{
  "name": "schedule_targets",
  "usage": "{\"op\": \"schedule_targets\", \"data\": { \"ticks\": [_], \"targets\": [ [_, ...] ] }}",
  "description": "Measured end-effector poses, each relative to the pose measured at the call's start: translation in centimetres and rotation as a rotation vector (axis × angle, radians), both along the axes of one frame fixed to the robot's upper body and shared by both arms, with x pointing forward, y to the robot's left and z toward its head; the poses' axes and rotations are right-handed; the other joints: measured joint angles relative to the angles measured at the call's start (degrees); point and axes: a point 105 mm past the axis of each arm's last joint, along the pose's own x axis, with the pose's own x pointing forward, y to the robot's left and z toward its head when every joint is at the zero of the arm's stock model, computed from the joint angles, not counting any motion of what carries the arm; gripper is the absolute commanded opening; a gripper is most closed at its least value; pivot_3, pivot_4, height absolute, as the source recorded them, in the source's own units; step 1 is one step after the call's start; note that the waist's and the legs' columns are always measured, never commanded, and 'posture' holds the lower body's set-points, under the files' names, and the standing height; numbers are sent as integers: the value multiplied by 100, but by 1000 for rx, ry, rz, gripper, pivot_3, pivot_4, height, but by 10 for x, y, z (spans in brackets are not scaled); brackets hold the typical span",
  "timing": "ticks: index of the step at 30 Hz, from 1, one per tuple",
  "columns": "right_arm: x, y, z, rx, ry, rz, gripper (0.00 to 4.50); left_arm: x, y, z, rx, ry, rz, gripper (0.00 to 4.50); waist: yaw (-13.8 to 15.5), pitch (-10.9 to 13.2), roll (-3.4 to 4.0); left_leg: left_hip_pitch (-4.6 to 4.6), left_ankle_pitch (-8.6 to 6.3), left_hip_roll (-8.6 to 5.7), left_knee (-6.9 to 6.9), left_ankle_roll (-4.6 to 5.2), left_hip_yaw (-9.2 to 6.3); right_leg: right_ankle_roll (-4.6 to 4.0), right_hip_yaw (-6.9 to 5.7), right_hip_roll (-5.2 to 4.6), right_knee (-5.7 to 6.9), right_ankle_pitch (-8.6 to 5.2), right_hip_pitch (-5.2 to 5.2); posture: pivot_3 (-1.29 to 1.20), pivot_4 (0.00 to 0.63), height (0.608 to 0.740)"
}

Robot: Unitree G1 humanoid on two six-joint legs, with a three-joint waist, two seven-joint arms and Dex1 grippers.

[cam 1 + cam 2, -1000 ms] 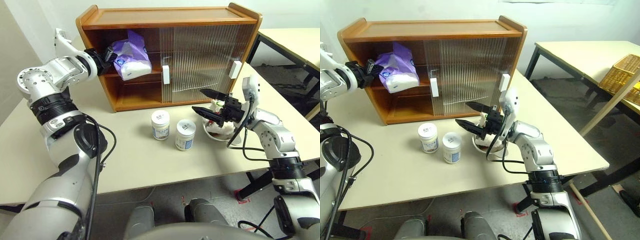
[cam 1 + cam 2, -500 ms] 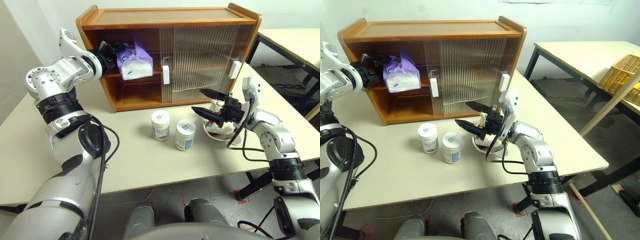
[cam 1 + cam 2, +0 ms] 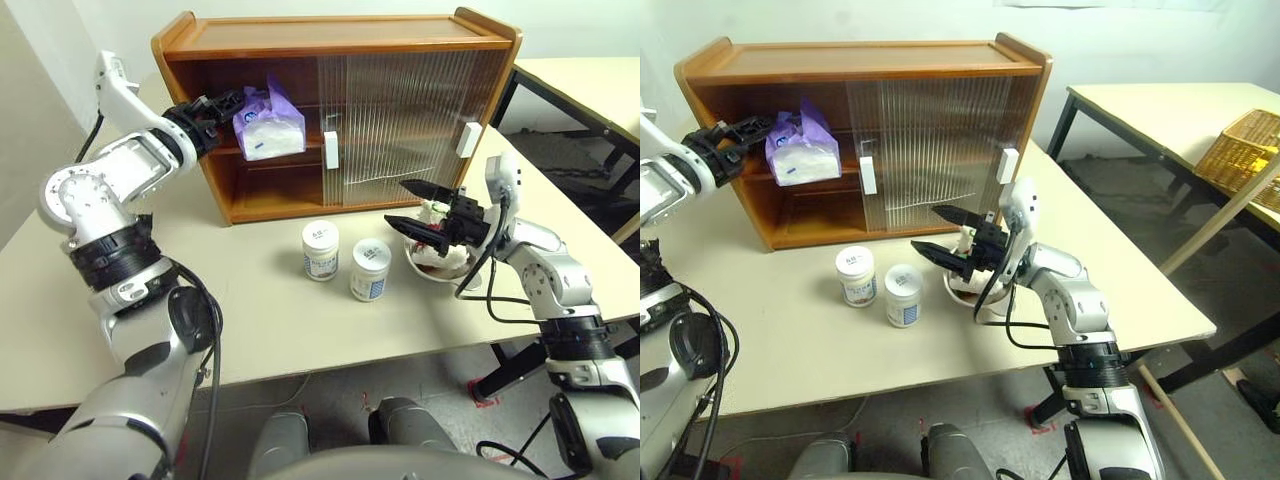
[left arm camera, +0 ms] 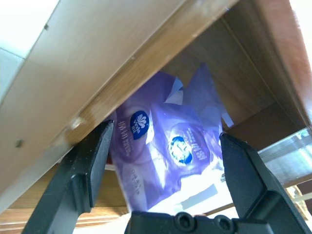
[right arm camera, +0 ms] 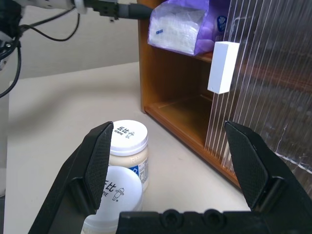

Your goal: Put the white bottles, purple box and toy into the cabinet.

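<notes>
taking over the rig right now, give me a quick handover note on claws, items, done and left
Left claw: open, at the cabinet's open left side, right at the purple box.
Right claw: open, holding nothing, hovering over the table above the toy.
Purple box: on the upper shelf, done.
Two white bottles: upright, side by side on the table in front of the cabinet.
Toy: mostly hidden behind the right claw, apparently in a round bowl, right of the bottles.
Left: both bottles and the toy go into the cabinet.

Even, bright indoor lighting; soft shadows under the white bottles (image 3: 321, 250); head views sharp, left wrist view slightly blurred
</notes>
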Motion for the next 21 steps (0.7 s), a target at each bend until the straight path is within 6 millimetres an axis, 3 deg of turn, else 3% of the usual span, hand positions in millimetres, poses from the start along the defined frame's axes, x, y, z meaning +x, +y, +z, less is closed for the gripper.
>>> {"op": "schedule_targets", "data": {
  "ticks": [10, 13, 21],
  "targets": [
    [0, -3, -3, -15, 11, 13, 4500, -31, -2, 17, 175, -318, -4, 4483, 35, -1, -2, 5, -4, 0, 7, -7, -10, 1, 1, 3, 1, 0, 11, -25, 0, 740],
    [1, -3, -2, -16, 9, 16, 4500, -39, -3, 15, 241, -369, -5, 3867, 36, -2, -2, 5, -4, 0, 6, -7, -12, 1, 1, 4, 0, 1, 11, -24, 0, 740],
    [1, -4, -1, -20, 7, 15, 4500, -53, -28, -27, 445, -358, -148, 1041, 37, -2, -1, 4, -9, 0, 5, -16, -19, 1, 2, 4, 0, 0, 8, -30, 0, 740]
  ]
}}
